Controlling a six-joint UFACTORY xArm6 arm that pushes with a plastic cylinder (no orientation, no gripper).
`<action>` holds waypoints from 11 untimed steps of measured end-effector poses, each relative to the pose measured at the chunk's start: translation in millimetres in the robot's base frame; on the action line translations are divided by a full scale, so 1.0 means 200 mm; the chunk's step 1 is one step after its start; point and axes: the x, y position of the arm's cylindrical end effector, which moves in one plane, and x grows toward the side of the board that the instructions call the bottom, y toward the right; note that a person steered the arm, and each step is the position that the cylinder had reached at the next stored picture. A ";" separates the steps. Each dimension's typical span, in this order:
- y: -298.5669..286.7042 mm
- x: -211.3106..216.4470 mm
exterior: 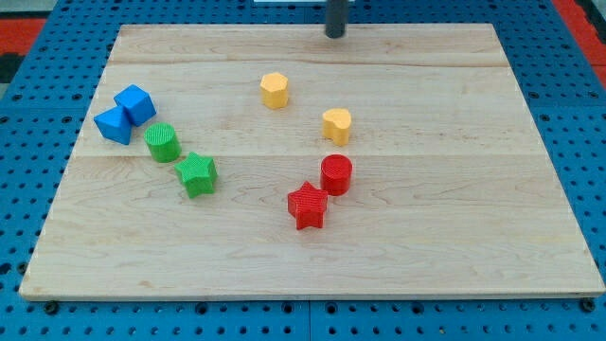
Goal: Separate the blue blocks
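Two blue blocks touch each other at the board's left: a blue cube and, just below-left of it, a blue wedge-like block. My tip is at the view's top, near the board's far edge, right of centre. It is far from both blue blocks and touches no block.
A green cylinder lies just right of the blue pair, with a green star below it. Two yellow blocks sit mid-board. A red cylinder and a red star lie below them. The wooden board rests on a blue pegboard.
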 end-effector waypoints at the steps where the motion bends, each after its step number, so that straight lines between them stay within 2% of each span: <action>1: -0.64 0.09; 2: -1.30 0.31; 3: -1.58 0.51; 4: -1.49 0.65; 5: -1.52 0.89; 6: -1.59 1.03; 7: -1.49 1.19; 8: -1.35 1.16; 10: -1.29 0.92; 11: -1.51 0.83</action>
